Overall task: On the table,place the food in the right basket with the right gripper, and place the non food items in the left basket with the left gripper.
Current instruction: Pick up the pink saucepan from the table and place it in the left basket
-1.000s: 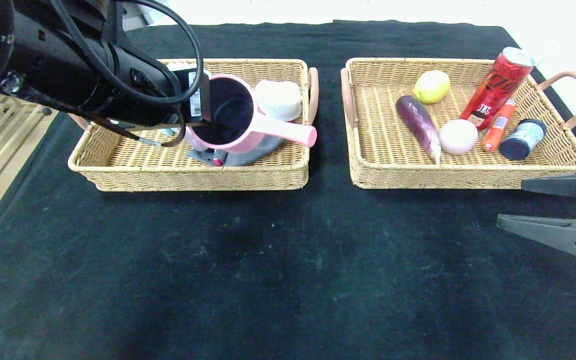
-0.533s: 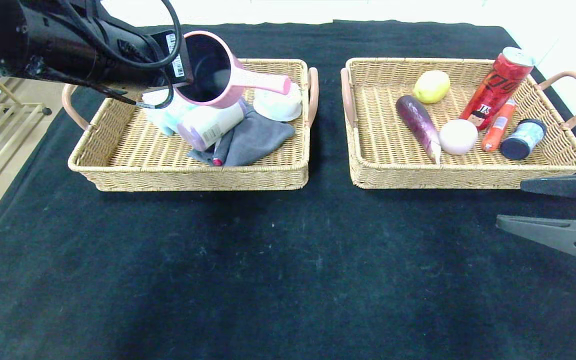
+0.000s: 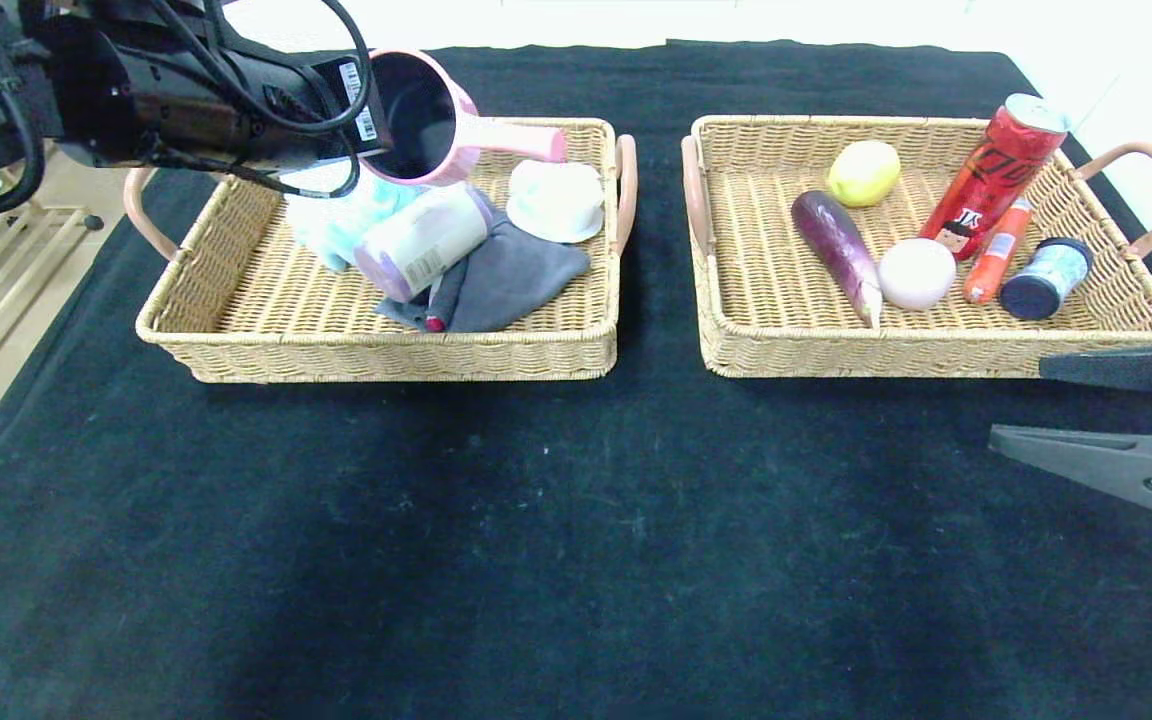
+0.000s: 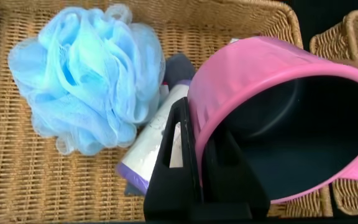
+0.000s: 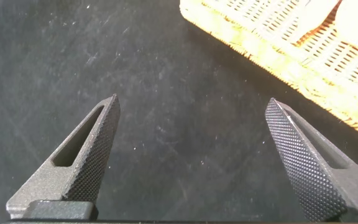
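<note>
The pink saucepan (image 3: 426,118) hangs tipped on its side over the left basket (image 3: 236,330), its dark inside showing, its rim pinched in the left gripper (image 4: 197,134). Below it in that basket lie the blue bath pouf (image 4: 86,78) and the lilac bag roll (image 3: 423,240). In the right basket (image 3: 936,350), the red can (image 3: 994,172) leans against the far wall, with the purple eggplant (image 3: 836,245) and the pale pink ball (image 3: 916,273) beside it.

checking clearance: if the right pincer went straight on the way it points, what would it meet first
Probably nothing: the open right pincer points leftward over bare table, in front of the right basket. Depth is unclear, so it might graze that basket's front wall.
</note>
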Controlling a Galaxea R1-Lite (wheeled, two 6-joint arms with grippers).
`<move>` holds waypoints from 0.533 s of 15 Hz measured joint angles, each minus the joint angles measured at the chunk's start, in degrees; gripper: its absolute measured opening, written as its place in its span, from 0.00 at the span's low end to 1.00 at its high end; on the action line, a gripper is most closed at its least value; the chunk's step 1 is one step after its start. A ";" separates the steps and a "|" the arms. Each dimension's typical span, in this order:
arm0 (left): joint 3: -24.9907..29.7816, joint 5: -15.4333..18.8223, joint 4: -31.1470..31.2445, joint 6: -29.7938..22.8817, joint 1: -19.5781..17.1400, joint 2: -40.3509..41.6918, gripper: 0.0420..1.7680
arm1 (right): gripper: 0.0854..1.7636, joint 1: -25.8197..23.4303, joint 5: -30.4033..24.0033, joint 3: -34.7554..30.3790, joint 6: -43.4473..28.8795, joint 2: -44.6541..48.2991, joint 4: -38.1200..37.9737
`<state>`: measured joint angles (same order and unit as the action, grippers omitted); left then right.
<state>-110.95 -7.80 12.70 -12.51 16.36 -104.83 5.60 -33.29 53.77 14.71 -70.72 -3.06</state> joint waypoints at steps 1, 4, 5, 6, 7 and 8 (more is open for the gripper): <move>-0.71 0.04 -0.91 0.06 -0.38 -0.66 0.07 | 0.97 0.00 0.02 -0.02 -0.02 -0.09 0.30; -1.73 1.74 -5.02 0.27 -1.48 -2.43 0.07 | 0.97 0.00 0.02 -0.06 -0.06 -0.17 0.32; -1.82 2.99 -6.01 0.28 -1.93 -2.86 0.07 | 0.97 0.00 0.02 -0.06 -0.09 -0.17 0.30; -1.84 4.19 -6.60 0.30 -2.45 -3.22 0.07 | 0.97 0.00 0.02 -0.06 -0.16 -0.20 0.30; -1.90 5.22 -7.36 0.33 -2.94 -3.61 0.07 | 0.97 0.00 0.02 -0.06 -0.17 -0.20 0.28; -1.93 5.69 -8.72 0.44 -3.35 -4.05 0.07 | 0.97 0.00 0.05 -0.06 -0.16 -0.23 0.30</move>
<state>-112.87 -2.11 3.99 -12.07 13.01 -108.87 5.60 -33.24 53.71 14.56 -70.95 -2.76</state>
